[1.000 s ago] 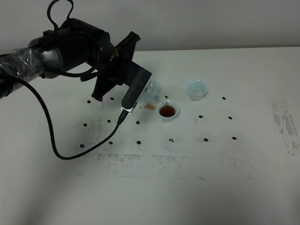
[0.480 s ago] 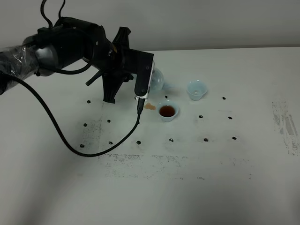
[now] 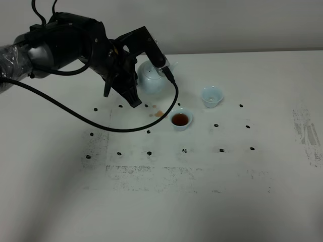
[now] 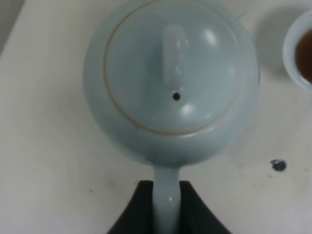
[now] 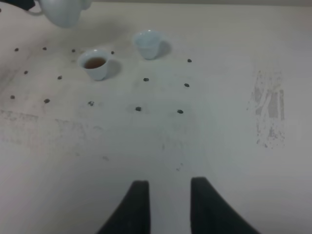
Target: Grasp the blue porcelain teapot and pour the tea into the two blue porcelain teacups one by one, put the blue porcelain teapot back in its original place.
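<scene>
Left arm [image 3: 75, 45]: bulky, black, rounded glossy joints, boxy black block at wrist. Upper section wrapped in clear crinkled plastic film [image 3: 15, 55]. Long black cable [image 3: 75, 118] plugged in at wrist; thinner black wire loop [image 3: 43, 10] on top. Left gripper [image 4: 165, 185], right gripper [image 5: 169, 187]: matte black fingers, wedge-shaped, narrowing toward tips.

On the table [image 3: 237, 191] the nearer cup [image 3: 181, 127], with tea [image 3: 180, 119] in it, stands left of and in front of the farther cup [image 3: 212, 96]. The teapot [image 3: 151, 80] is behind and to the left of the nearer cup, its handle [image 4: 167, 185] between the jaws of the left gripper [image 4: 167, 204]. A few drops [image 3: 158, 114] lie on the table just left of the nearer cup, in front of the teapot.
</scene>
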Tool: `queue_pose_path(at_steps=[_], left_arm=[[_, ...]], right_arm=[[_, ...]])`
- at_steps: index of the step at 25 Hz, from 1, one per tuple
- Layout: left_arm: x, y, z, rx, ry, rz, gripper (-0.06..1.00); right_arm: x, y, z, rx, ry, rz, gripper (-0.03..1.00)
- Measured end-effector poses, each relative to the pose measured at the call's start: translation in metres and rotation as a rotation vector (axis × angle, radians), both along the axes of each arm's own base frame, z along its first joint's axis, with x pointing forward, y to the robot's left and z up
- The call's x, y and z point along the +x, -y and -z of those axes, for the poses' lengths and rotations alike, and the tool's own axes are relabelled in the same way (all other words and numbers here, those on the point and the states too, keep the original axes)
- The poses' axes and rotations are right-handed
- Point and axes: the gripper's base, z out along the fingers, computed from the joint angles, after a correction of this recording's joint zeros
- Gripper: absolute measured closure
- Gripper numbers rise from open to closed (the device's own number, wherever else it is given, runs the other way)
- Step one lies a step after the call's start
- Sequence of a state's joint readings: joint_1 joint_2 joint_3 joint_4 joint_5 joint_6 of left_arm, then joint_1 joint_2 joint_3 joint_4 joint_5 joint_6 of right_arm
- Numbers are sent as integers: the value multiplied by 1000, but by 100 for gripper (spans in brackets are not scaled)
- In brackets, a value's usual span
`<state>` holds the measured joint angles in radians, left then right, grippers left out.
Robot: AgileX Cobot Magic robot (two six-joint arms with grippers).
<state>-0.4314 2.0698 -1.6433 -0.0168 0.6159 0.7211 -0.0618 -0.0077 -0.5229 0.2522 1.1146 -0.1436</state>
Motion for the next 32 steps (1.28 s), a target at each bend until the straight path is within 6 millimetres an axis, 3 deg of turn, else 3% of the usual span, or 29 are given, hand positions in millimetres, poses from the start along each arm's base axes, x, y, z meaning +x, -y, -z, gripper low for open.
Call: queue_pose_path(at_steps=[10,15,22,32], left_arm=[[4,2,41,13,-106,-65,85],[6,3,52,20,-120,-66,85],[11,5,49,27,-54,4,85],[37,17,5,117,91,255,85]], right_arm=[[0,0,0,1,0,-1,73],[0,0,0,1,0,-1,73],[0,0,0,1,0,-1,73],[0,0,0,1,0,-1,73]])
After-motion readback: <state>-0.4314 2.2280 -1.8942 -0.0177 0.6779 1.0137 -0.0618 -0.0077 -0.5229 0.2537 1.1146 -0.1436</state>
